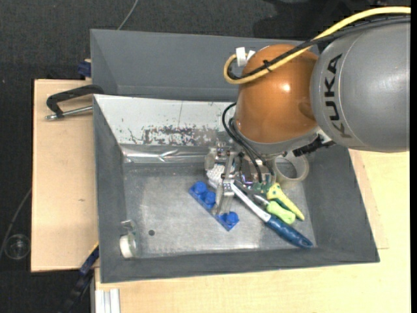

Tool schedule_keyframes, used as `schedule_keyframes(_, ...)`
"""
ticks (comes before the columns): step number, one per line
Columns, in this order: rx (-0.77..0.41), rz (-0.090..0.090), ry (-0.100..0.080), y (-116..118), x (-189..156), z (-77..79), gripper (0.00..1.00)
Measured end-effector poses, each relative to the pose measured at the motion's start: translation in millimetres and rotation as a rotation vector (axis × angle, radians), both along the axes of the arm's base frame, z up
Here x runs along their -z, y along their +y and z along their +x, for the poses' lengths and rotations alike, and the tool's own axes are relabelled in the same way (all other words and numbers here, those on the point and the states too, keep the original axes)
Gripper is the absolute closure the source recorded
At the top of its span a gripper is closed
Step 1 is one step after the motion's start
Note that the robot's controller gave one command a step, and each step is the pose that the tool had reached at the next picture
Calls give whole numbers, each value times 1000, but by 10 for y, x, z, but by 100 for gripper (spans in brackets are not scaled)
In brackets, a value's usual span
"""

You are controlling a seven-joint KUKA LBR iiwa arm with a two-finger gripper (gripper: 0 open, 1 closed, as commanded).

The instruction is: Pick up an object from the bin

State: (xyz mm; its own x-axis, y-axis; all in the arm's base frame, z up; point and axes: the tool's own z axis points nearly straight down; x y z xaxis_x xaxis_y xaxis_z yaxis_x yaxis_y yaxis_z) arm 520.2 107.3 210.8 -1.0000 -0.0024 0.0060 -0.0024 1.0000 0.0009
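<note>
A grey metal bin [111, 175] is pictured from above, with a robot arm [365, 90] reached into it from the right. The arm's wrist is covered by a rounded orange cover [273, 96], and a yellow cable [339, 25] is looped over the top of it. Below the cover, the end effector [225, 197] is lowered onto a blue plastic piece [202, 193]. This is a long part with a block at each end, laid slantwise on the bin's floor near its middle. The tip of the end effector is set against the blue plastic piece between its two blocks. Whether the end effector is clenched or released cannot be told, as its metal parts are crowded together and partly hidden under the cover. The blue plastic piece appears to be rested flat on the floor.

Just to the right of the blue plastic piece, a small heap is gathered. The white shaft of a blue-handled tool is laid nearest to it, a green and yellow tool [283, 204] is tucked behind the shaft, and the blue handle [290, 232] is stretched out at the heap's lower right. Up and to the right of the blue plastic piece, a clear ring of tape [293, 168] is seen under the arm. Well to the lower left of the blue plastic piece, a small pale round thing [127, 244] is lodged in the bin's corner. Up and to the left of the blue plastic piece, the back wall is marked with dark scuffs [163, 134].
</note>
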Motion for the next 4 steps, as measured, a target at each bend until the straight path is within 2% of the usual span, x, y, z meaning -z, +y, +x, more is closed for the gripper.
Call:
schedule_keyframes(1,2,1,-9,-6,-48,15,0)
schedule_keyframes(2,84,2,-8,-253,761,141,0)
schedule_keyframes(3,121,3,-4,-323,1088,136,0)
schedule_keyframes(4,174,4,-10,-351,993,163,0)
